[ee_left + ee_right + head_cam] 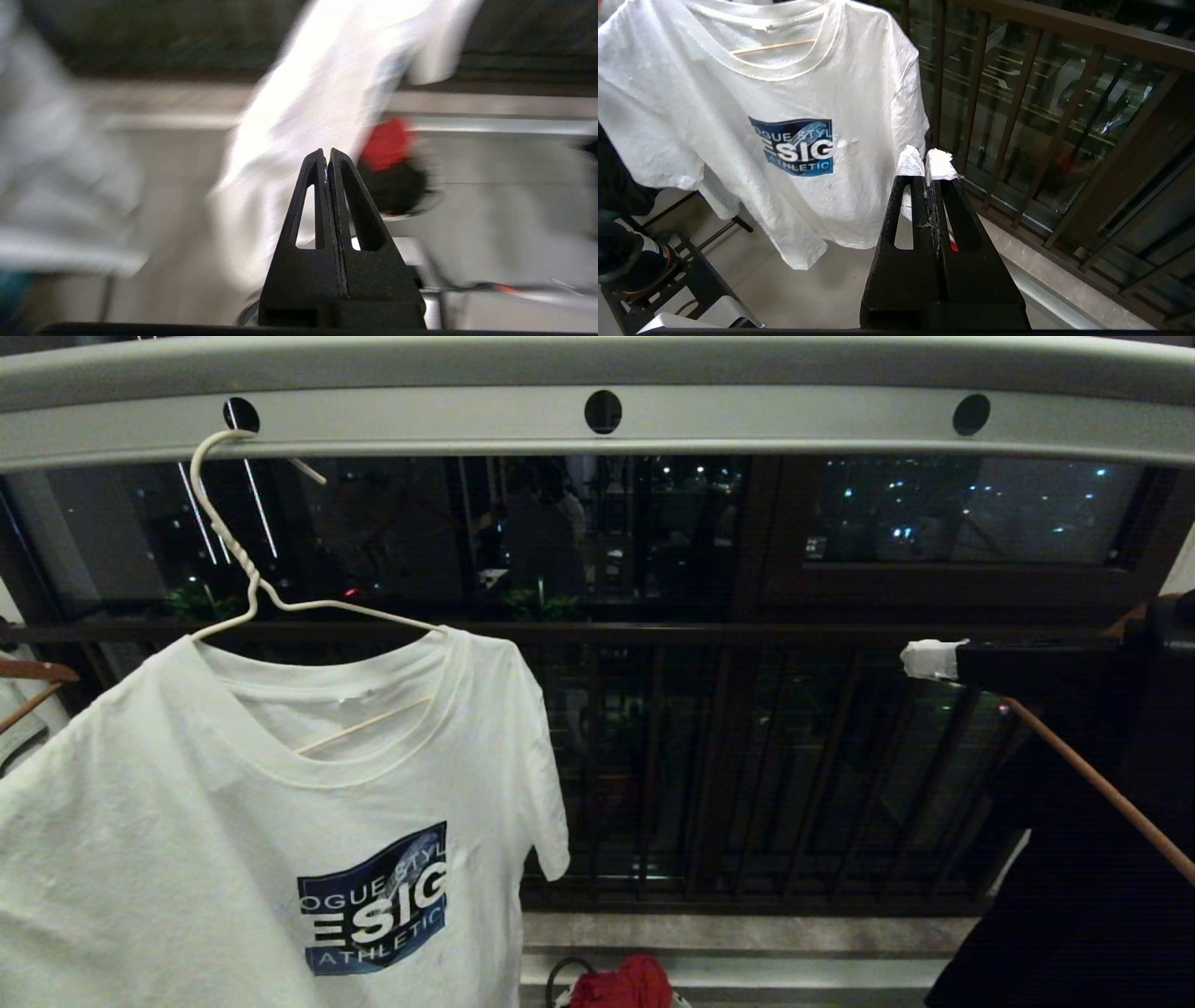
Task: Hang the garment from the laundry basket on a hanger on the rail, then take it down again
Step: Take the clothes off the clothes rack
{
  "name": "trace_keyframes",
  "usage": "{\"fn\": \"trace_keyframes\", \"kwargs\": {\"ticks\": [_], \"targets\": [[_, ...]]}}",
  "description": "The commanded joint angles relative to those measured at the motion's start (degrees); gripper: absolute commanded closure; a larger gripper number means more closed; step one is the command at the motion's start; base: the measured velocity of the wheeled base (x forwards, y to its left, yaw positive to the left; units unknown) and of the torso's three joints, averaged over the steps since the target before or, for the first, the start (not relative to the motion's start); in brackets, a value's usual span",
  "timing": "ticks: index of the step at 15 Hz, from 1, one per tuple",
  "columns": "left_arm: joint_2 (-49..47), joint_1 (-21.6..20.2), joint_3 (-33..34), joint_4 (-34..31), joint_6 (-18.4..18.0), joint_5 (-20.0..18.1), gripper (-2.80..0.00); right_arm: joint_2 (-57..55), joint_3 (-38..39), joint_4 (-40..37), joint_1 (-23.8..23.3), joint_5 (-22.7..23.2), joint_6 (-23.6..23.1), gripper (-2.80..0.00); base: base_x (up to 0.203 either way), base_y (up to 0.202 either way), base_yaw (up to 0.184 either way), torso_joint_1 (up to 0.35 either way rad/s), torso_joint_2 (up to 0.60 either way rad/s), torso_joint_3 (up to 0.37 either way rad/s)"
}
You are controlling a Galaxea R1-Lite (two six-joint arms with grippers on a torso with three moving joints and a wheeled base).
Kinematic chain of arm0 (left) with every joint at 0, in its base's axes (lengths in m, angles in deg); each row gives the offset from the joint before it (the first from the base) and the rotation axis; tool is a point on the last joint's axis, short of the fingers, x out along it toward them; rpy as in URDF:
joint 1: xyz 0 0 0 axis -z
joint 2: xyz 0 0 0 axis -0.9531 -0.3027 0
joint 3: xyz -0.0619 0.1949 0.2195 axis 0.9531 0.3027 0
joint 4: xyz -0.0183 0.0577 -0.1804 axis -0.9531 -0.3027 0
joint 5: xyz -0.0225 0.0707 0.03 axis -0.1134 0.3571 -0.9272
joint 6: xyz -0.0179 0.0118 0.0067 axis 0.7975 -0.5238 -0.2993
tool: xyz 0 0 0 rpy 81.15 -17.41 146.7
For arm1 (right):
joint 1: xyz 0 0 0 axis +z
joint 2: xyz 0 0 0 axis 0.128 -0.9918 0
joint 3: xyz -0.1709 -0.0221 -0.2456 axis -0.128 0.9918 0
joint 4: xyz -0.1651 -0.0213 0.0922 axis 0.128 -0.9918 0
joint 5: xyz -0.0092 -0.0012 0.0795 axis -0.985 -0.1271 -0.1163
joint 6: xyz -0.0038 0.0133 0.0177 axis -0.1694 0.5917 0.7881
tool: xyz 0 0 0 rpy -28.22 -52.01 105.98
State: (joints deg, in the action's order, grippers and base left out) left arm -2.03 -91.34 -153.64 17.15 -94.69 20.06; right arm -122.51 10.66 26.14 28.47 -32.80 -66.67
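White T-shirt (233, 803) hanging on thin white hanger (245, 574), hooked in a hole of pale rail (597, 415). Left gripper (325, 154) pressed together, empty, in front of the shirt. Right gripper (929, 660) off to the right, pressed together, empty too. Red cloth (624, 982) down low.

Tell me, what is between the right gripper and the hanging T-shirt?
Nothing: in the head view only the dark window railing behind shows between right gripper and T-shirt.
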Motion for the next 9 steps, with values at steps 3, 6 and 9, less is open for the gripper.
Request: {"fn": "trace_keyframes", "kwargs": {"ticks": [3,6,9], "targets": [[3.7,0.0,3.5,-0.3,-1.3,8.4,-2.80,-1.3,0.0,-0.1,0.0,0.1,0.1,0.00,0.000,0.000,0.000,0.000,0.00,0.000],[5.6,0.0,6.1,-0.8,-3.3,9.0,-2.80,-1.3,0.1,-0.1,0.0,0.1,0.1,0.00,0.000,0.000,0.000,0.000,0.00,0.000],[6.2,0.0,8.5,-3.6,-4.3,9.9,-2.80,-1.5,0.2,-0.1,0.0,0.1,0.1,0.00,0.000,0.000,0.000,0.000,0.00,0.000]]}}
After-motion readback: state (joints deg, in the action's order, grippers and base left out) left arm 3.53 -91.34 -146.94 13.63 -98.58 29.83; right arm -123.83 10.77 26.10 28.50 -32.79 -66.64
